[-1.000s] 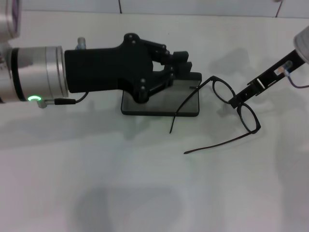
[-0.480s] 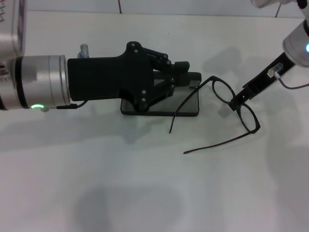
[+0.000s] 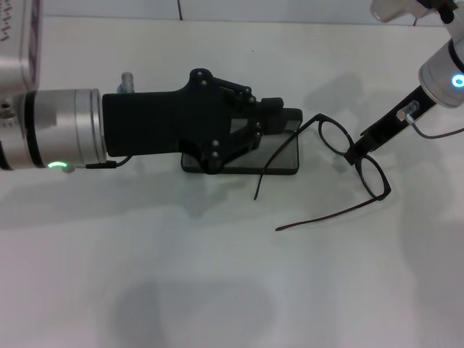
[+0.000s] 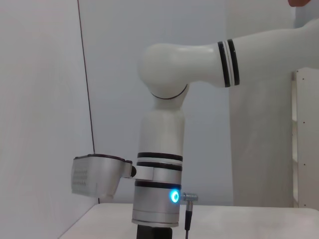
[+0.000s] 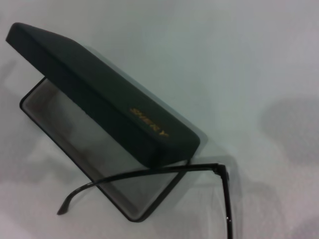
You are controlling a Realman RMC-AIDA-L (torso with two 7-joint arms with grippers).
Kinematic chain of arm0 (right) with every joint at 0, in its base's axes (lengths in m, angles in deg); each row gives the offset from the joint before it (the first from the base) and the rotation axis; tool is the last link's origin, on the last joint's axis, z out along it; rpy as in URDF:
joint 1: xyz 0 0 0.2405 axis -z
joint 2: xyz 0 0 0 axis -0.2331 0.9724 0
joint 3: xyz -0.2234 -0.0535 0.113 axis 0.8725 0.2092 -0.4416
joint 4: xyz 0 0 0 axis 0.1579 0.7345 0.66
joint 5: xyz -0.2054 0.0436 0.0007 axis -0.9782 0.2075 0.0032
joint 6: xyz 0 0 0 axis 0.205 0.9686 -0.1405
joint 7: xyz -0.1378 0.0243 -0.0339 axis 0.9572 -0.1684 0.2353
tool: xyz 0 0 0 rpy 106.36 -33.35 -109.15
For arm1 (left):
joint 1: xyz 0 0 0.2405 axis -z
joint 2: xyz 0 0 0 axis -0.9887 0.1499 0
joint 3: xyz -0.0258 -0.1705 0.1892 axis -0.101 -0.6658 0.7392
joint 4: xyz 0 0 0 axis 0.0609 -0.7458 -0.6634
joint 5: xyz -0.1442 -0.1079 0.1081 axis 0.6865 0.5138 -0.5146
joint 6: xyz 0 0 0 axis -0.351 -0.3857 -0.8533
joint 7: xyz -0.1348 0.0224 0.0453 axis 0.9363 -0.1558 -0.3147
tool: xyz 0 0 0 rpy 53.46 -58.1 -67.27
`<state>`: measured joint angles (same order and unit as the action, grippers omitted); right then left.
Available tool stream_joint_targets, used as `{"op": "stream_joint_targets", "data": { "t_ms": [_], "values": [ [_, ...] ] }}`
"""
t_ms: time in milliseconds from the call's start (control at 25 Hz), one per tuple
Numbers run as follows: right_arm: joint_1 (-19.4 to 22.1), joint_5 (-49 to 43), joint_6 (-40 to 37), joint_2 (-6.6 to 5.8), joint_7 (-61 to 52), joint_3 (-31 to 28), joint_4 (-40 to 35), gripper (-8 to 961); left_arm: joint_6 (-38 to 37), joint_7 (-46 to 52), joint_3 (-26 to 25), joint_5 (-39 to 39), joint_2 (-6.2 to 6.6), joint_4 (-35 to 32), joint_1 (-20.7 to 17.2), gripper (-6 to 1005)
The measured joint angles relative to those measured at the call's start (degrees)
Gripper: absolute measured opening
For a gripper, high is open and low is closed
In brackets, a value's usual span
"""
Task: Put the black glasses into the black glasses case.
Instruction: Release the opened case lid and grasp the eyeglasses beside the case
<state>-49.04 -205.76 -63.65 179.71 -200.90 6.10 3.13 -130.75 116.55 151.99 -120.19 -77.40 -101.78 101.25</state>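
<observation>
The black glasses case [image 3: 279, 158] lies open at the table's middle; the right wrist view shows its lid [image 5: 99, 89] raised, with orange lettering, over the grey inside. My left gripper [image 3: 279, 109] reaches in from the left and sits over the lid, hiding most of it. The black glasses [image 3: 371, 176] lie unfolded just right of the case. One temple arm [image 5: 149, 173] lies across the case's open tray. My right gripper [image 3: 355, 154] comes in from the upper right and is closing on the frame at the bridge.
A small cable plug shows behind my left wrist. The white table [image 3: 217, 275] stretches to the front. The left wrist view shows only my right arm [image 4: 159, 199] against a pale wall.
My right arm has moved slightly down while staying on the glasses' bridge. The glasses and case have hardly moved. My left arm has shifted a little.
</observation>
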Motion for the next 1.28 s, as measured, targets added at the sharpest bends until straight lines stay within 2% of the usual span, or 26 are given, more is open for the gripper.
{"op": "stream_joint_targets", "data": {
  "t_ms": [120, 600, 1280],
  "values": [
    [0.22, 0.19, 0.74, 0.10, 0.13, 0.03, 0.53, 456, 0.00, 0.00, 0.00, 0.16, -0.02, 0.33, -0.15, 120],
    [0.30, 3.05, 3.83, 0.10, 0.32, 3.07, 2.30, 430, 0.00, -1.35, 0.00, 0.54, -0.06, 1.45, -0.22, 111],
    [0.30, 4.25, 4.32, 0.26, 0.45, 3.06, 3.46, 231, 0.00, -2.19, 0.00, 0.57, -0.06, 2.79, -0.11, 97]
  ]
}}
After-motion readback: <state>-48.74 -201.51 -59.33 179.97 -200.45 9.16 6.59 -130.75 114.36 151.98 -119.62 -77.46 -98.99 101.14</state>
